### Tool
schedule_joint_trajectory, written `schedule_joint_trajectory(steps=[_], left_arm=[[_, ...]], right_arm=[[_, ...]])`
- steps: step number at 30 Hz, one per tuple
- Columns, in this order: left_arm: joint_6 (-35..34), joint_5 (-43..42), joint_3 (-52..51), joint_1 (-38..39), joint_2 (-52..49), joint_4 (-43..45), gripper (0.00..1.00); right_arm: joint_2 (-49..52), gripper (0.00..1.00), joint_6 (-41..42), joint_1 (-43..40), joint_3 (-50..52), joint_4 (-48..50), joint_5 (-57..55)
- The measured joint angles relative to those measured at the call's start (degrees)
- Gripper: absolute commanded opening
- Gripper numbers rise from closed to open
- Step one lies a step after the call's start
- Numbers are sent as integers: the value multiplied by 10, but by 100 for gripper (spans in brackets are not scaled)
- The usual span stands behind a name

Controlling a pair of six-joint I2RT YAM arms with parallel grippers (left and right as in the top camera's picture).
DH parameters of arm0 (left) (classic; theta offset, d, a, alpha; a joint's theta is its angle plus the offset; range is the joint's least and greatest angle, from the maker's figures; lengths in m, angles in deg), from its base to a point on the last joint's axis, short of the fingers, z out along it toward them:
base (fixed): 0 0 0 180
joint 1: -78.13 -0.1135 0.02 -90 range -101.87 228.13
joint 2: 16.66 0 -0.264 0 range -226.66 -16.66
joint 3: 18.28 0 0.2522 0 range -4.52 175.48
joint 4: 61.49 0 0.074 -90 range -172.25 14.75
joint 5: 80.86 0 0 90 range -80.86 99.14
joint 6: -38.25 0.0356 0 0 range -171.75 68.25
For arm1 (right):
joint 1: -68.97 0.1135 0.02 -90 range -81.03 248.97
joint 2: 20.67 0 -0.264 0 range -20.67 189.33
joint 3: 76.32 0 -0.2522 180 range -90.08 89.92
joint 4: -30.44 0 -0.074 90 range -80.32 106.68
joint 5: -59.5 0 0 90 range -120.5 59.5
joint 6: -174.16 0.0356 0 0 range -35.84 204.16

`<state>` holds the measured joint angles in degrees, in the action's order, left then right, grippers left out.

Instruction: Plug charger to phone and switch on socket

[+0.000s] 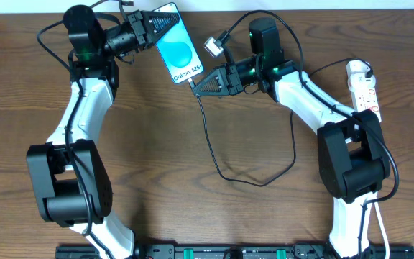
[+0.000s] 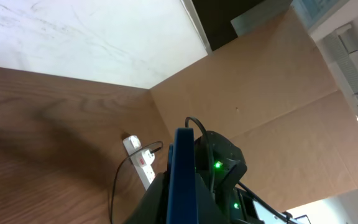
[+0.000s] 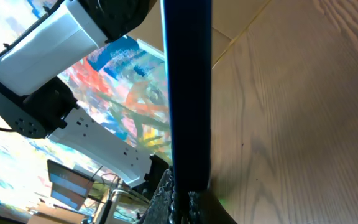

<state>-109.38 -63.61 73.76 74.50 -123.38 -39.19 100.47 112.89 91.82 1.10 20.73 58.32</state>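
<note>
left hand (image 1: 154,27): clamped on phone (image 1: 178,50) top edge, 12 o'clock
right hand (image 1: 198,83): closed on charger (image 1: 294,140) tip at phone's bottom edge
socket (image 1: 363,88): worktop (image 1: 192,216) edge, 3 o'clock

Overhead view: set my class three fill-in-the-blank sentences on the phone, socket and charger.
1. The gripper holding the phone belongs to the ___ arm.
2. The socket lies beside the ___ arm.
3. The charger cable's colour is ___.
Missing words: left; right; black.

The phone (image 1: 178,50) lies between left gripper (image 1: 152,27) and right gripper (image 1: 197,84); socket (image 1: 363,86) far right
</note>
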Motion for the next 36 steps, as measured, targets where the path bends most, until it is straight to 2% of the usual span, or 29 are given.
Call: schedule_joint_trajectory(steps=[36], left_arm=[[1, 7, 0, 1, 0, 0, 7]], right_arm=[[0, 1, 22, -15, 0, 14, 0]])
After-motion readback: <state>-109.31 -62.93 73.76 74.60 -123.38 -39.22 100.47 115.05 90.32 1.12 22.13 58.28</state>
